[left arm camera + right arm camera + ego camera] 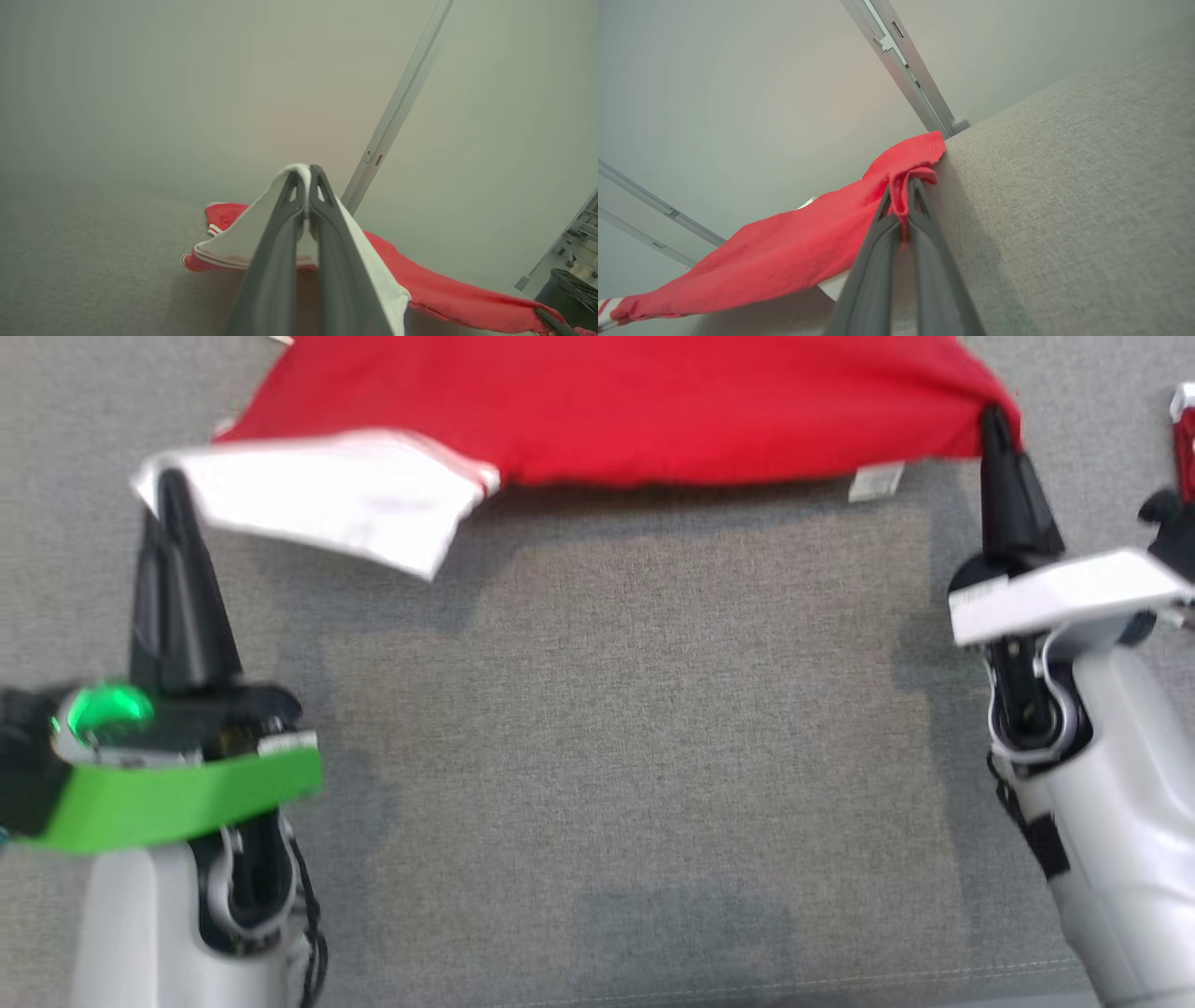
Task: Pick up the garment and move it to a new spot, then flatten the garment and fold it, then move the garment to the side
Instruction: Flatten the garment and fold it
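1. Nearest us, the left gripper (171,485) has its fingers pressed together on a white part of the garment (607,401). Its wrist view confirms white cloth pinched at the tips.
2. The right gripper (992,420) has its fingers clamped on a red corner of the same garment.
3. The garment is stretched between both grips. Its near edge is raised off the table (653,709), with a shadow beneath and a small label (876,481) dangling. We cannot tell whether its far side rests on the table.
4. We judge the step in hand to be the carry to a new spot or the lay-down before flattening.
5. The next move calls for both arms to lower evenly under tension, so that the cloth lands uncreased.
6. Open grey table lies between the arms. Farther off, the table's edge meets a wall with a metal rail (901,60). A red-and-white object (1184,439) near the right gripper warrants clearance.
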Robot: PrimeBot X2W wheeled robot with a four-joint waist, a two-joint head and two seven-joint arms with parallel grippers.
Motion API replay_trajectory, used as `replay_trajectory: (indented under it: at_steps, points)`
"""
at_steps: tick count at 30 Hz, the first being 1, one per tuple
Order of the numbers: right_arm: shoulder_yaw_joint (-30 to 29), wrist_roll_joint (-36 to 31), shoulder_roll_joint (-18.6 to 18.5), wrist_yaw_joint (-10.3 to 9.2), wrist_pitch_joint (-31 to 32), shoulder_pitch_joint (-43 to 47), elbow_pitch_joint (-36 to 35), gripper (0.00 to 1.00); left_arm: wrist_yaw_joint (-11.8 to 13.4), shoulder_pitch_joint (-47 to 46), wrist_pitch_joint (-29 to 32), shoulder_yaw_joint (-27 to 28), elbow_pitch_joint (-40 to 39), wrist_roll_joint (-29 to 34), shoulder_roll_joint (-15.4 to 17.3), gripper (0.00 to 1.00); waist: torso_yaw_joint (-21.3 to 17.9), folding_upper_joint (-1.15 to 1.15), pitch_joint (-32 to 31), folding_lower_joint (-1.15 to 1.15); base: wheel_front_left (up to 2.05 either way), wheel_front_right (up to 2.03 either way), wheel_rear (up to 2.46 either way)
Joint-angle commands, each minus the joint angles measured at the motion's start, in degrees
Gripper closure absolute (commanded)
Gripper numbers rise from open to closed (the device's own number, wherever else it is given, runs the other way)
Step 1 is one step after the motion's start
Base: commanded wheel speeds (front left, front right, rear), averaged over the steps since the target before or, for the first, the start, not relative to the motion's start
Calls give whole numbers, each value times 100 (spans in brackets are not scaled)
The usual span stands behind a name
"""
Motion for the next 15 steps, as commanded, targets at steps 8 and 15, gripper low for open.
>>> replay_trajectory:
  at_steps: [8,15]
  points:
    - [-599,-388,245,2,-17,1324,-404,100,-14,1305,-13,-117,504,-231,-123,100,204,0,-862,0,0,0,0]
    - [-914,-692,559,2,-17,2318,-685,100,24,1985,-13,-421,801,-273,-126,100,252,0,-1380,0,0,0,0]
